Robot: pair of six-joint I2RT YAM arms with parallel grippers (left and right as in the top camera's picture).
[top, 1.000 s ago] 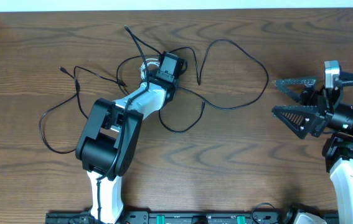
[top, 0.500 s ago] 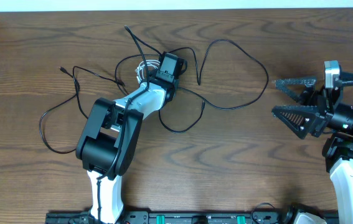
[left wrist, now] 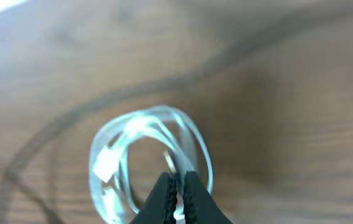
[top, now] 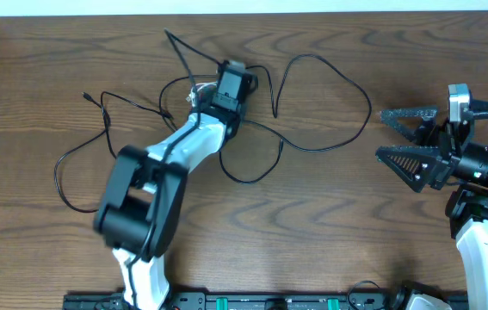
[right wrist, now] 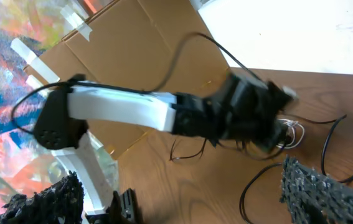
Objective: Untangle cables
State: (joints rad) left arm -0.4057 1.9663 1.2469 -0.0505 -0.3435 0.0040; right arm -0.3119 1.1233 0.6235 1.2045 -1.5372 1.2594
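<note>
Left fingers (left wrist: pixel 170 190): clamped on white coil (left wrist: pixel 145 118) | right fingers (top: pixel 394 158): spread, empty | progress: early, black cables (top: pixel 311 57) cross beside left fingers, none separated

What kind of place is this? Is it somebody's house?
Likely a robot lab, not a house. A left arm and right arm sit at a wooden table, the left tool pinching a white cable among black cables, and cardboard stands behind.
</note>
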